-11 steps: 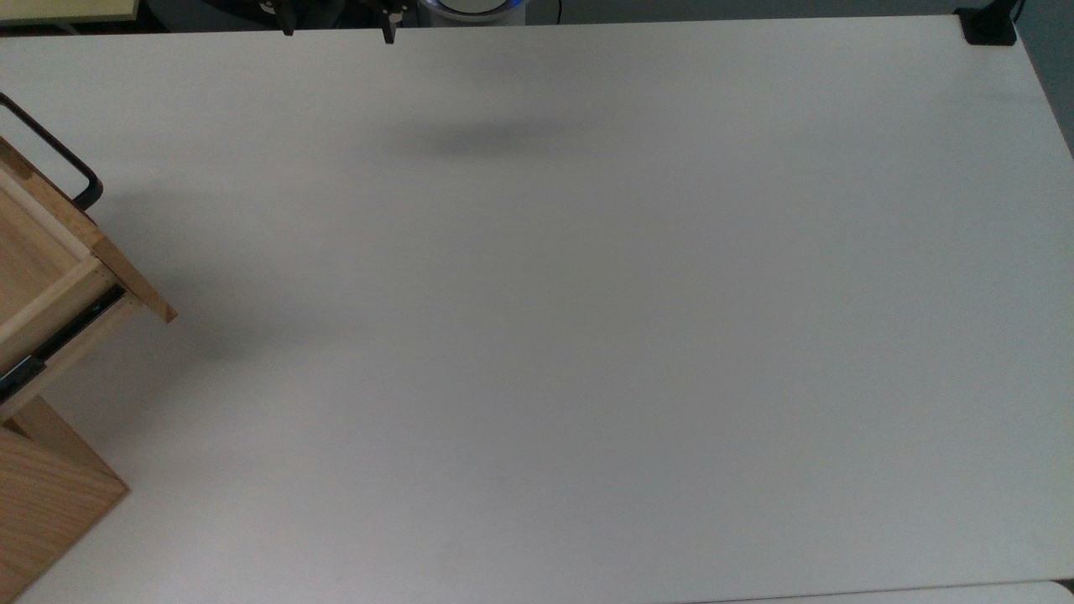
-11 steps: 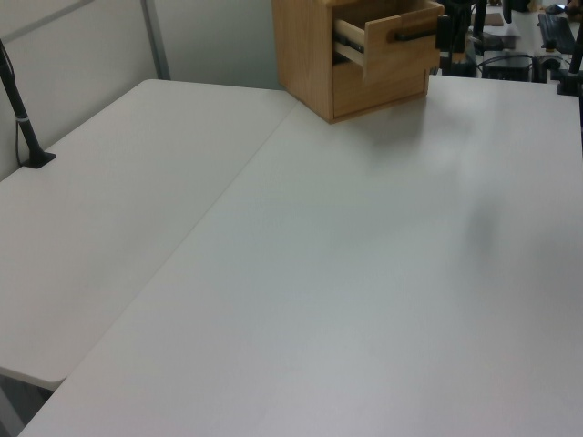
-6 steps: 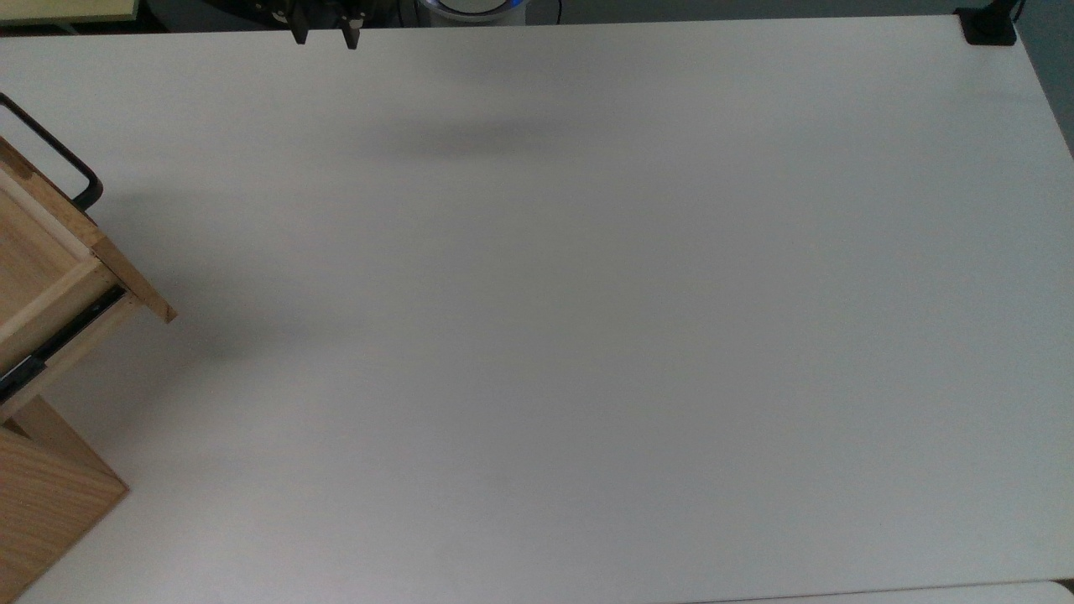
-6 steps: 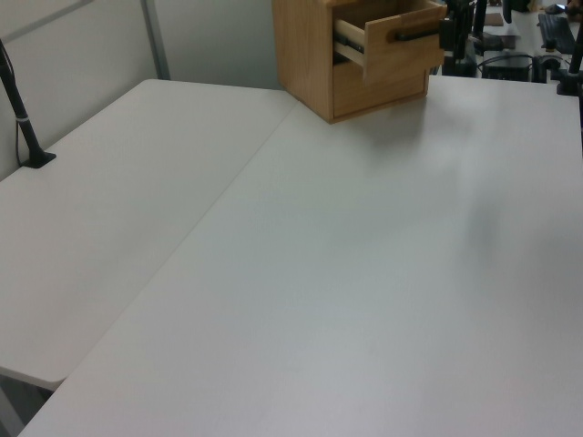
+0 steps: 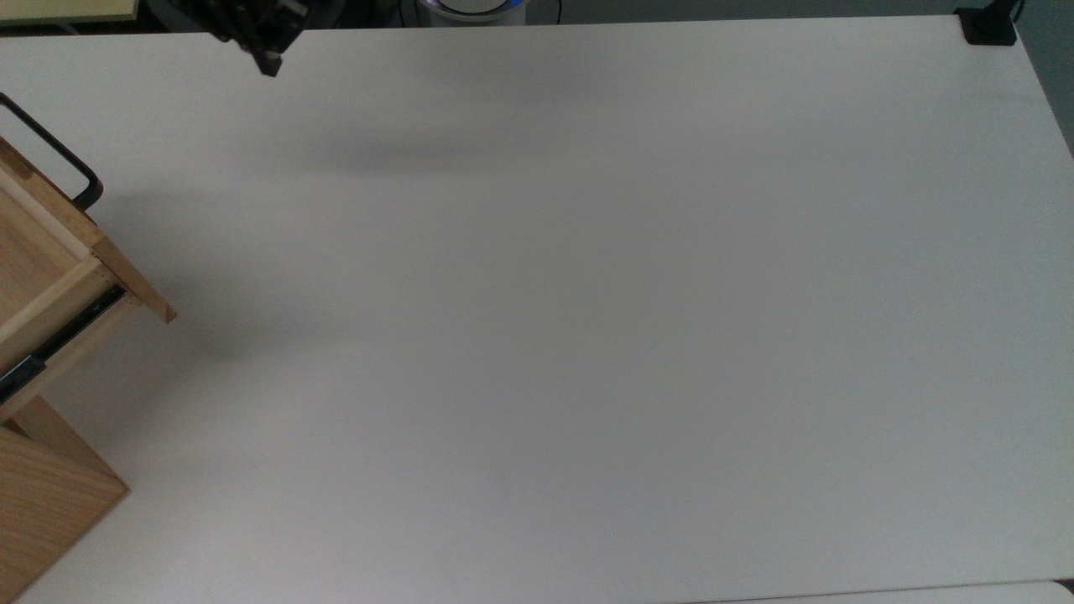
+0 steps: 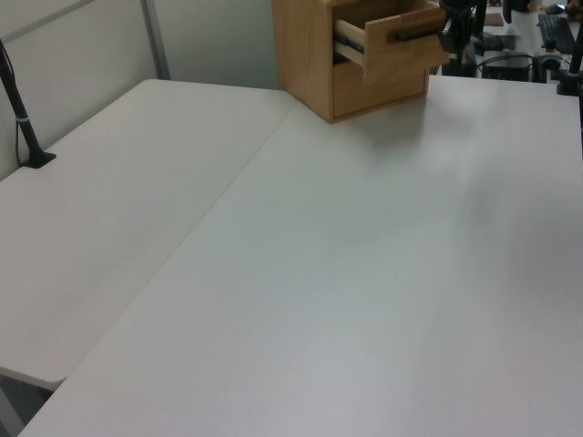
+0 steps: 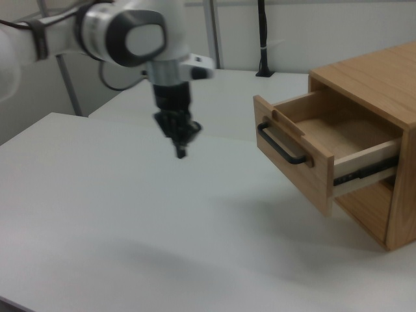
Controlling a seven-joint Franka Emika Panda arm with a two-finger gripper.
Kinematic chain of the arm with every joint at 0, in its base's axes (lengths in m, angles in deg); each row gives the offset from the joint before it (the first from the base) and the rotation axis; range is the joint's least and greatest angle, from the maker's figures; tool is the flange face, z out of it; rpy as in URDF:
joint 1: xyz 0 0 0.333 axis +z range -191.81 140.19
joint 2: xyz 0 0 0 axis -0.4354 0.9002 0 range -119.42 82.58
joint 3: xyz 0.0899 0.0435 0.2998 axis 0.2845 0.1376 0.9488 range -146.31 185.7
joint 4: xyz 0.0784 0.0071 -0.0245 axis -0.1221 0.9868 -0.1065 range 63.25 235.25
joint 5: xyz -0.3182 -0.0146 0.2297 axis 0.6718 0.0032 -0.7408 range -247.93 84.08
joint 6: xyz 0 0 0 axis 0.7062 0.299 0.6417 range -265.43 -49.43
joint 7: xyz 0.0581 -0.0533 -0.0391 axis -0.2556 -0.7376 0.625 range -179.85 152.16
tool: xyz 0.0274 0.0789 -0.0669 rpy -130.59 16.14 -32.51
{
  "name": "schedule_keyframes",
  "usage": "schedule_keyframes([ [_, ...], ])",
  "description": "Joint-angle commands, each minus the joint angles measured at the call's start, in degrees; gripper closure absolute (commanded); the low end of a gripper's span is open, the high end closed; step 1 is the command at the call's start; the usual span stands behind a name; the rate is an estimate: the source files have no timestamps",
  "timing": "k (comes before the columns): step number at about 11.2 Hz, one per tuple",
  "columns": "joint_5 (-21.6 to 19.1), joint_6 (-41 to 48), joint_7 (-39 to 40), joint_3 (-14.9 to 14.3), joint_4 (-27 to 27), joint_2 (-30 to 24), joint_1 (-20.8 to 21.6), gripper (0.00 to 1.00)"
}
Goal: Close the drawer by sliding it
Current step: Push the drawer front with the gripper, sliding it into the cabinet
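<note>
— Top view first: what's there?
— The drawer (image 5: pixel 50 252) sticks out of the cabinet (image 5: pixel 42 495) at the top view's left edge, its black handle (image 5: pixel 54 155) pointing toward the white table (image 5: pixel 587 335). The gripper (image 5: pixel 268 63) hangs near the upper edge, well apart from the handle.
— Left view?
— The drawer (image 6: pixel 392 45) stands pulled out at the far end; a dark shape beside its front is probably the gripper (image 6: pixel 453 27), though I'm unsure.
— Right view?
— The drawer (image 7: pixel 312 149) is open and bare inside. The gripper (image 7: pixel 180 151) points down above the table, its jaws drawn together, holding nothing.
</note>
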Motion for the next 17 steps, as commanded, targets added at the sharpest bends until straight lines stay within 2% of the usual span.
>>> schedule_keyframes([
  [1, -0.7, -6.2, -2.2, -0.1, -3.8, 5.9, -4.3, 1.00],
  [5, -0.8, -22.5, -8.3, -0.1, -4.0, 10.8, -6.5, 1.00],
  [6, -1.0, -25.6, -10.8, 0.0, -7.2, 13.5, -7.6, 1.00],
  [8, -0.9, -26.1, -13.6, 0.0, -13.8, 19.2, -8.5, 1.00],
  [12, -2.6, -34.8, -18.4, -0.1, -14.7, 21.8, -9.6, 1.00],
  [15, -2.5, -50.1, -24.4, -0.1, -16.0, 26.1, -10.2, 1.00],
  [17, -2.5, -53.8, -25.0, -0.4, -17.9, 28.3, -10.6, 1.00],
])
